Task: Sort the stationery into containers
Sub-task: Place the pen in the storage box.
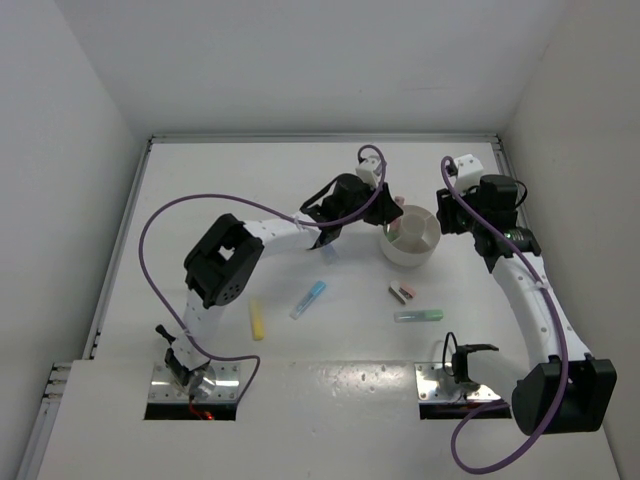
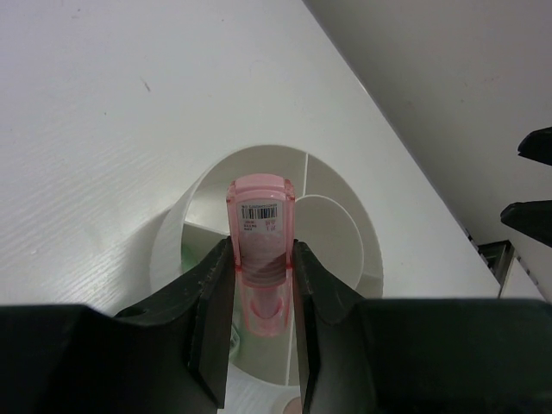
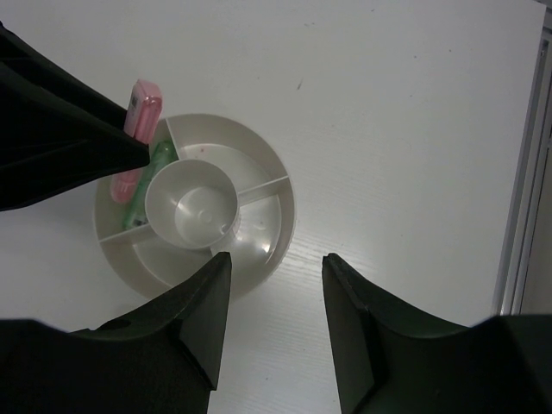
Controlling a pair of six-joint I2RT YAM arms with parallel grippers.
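Note:
The round white divided dish (image 1: 410,243) stands right of the table's middle. My left gripper (image 2: 261,285) is shut on a pink stick (image 2: 260,233), which hangs over the dish's left compartment (image 2: 200,250). In the right wrist view the pink stick (image 3: 143,107) pokes out above the rim, and a green stick (image 3: 148,181) lies in that compartment. My right gripper (image 3: 276,267) stands open and empty to the right of the dish. On the table lie a yellow stick (image 1: 257,320), a blue stick (image 1: 309,298), a green stick (image 1: 418,316) and small brown and pink blocks (image 1: 401,292).
A small pale blue item (image 1: 330,257) lies just under the left arm's wrist. White walls close the table in at the back and on both sides. Purple cables loop off both arms.

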